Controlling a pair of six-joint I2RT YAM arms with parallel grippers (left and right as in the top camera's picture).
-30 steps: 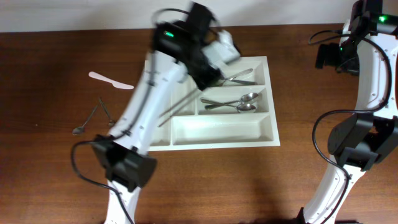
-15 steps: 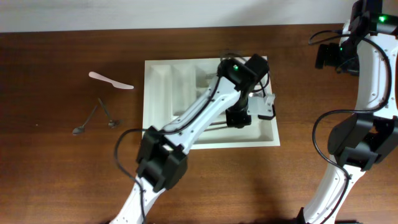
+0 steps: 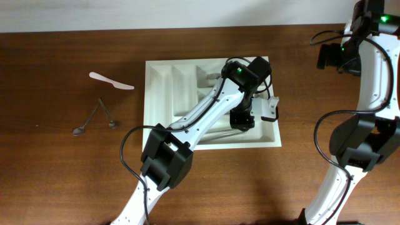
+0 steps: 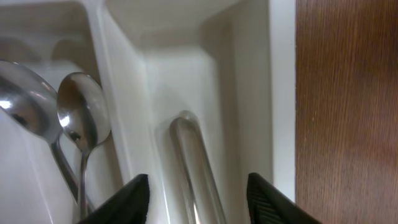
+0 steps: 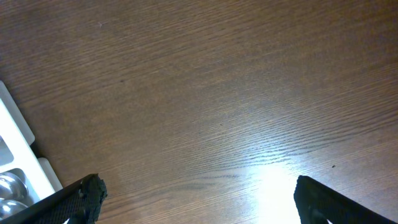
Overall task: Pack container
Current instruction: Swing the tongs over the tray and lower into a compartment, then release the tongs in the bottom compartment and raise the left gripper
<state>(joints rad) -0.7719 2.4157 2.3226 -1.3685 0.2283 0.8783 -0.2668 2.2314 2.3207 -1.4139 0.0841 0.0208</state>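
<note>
The white container [image 3: 156, 70] lies at the table's middle. My left gripper [image 3: 241, 119] hangs low over the right end of its front wide compartment. In the left wrist view the container's compartments fill most of the frame, and the jaws [image 4: 199, 198] are open on either side of a metal utensil handle [image 4: 194, 163] that lies on the compartment floor. Two spoons [image 4: 79, 118] lie in the neighbouring compartment. My right gripper [image 3: 331, 56] is raised at the far right, open and empty [image 5: 198, 200] above bare wood.
A white plastic knife [image 3: 111, 80] and two dark metal utensils [image 3: 95, 117] lie on the table left of the container. The container's corner [image 5: 15, 134] shows at the left edge of the right wrist view. The right arm stands at the right edge.
My left arm has swung from the container's back middle to the right end of the front compartment. A long metal utensil now lies in that compartment. The right arm has not moved.
</note>
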